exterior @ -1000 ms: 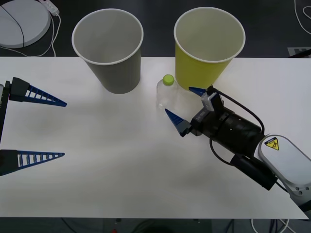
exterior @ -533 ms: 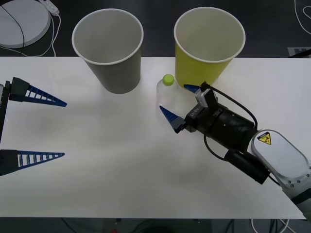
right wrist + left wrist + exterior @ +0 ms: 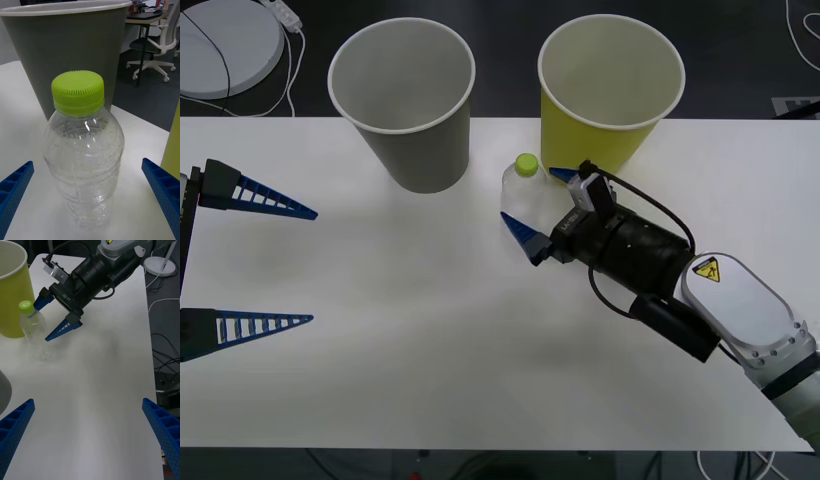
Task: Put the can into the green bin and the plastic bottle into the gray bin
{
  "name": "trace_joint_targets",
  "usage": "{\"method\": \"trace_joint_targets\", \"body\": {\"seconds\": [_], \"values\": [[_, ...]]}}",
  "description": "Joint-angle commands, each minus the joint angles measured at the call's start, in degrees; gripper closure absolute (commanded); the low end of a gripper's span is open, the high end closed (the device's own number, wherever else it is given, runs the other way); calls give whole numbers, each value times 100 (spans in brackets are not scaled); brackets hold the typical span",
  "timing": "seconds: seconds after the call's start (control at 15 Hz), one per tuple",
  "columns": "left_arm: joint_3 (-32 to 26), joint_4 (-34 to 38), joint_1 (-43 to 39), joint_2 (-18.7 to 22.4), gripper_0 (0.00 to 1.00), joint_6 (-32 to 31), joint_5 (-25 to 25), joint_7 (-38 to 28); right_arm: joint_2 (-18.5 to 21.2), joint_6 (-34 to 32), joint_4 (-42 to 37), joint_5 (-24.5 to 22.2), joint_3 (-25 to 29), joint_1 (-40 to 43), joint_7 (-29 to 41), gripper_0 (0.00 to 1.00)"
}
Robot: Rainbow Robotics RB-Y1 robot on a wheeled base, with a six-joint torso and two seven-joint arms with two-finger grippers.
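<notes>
Standing upright on the white table (image 3: pixel 380 330), the plastic bottle (image 3: pixel 523 192) sits between the two bins, just near of them — gray bin (image 3: pixel 406 100) to its far left, green bin (image 3: pixel 608 90) to its far right. Yellow-green cap on, bottle clear and crinkly.

The right gripper (image 3: pixel 537 205) is at the bottle, blue fingers spread apart on either side of it — one tip at the near side of the bottle, the other by the base of the green bin. The fingers are not touching the bottle; in the right wrist view there is a gap on both sides of it. That view has the bottle (image 3: pixel 83 150) centred between the fingers, gray bin (image 3: pixel 67 48) right behind it, a sliver of green bin (image 3: pixel 173 150) at the edge.

The left gripper (image 3: pixel 255 260) hangs at the left edge of the table, fingers wide apart, well apart from everything. Its wrist view looks across the table at the right gripper (image 3: pixel 50 317) beside the bottle (image 3: pixel 33 328) and green bin (image 3: pixel 13 292).

Both bins upright, openings up.
</notes>
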State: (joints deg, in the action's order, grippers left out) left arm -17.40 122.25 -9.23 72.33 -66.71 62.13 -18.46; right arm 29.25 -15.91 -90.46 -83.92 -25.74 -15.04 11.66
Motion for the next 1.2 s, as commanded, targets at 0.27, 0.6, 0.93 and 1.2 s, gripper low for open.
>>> {"method": "trace_joint_targets", "body": {"seconds": [0.27,0.6,0.93,1.2], "values": [[0,0,0,0,0,0,0,0,-15,114,178,8,-203,-254,38,0],[0,0,0,0,0,0,0,0,-15,149,178,-1,-300,-324,108,0],[0,0,0,0,0,0,0,0,-24,149,178,8,-326,-324,135,0],[0,0,0,0,0,0,0,0,-24,158,178,8,-344,-324,170,100]]}}
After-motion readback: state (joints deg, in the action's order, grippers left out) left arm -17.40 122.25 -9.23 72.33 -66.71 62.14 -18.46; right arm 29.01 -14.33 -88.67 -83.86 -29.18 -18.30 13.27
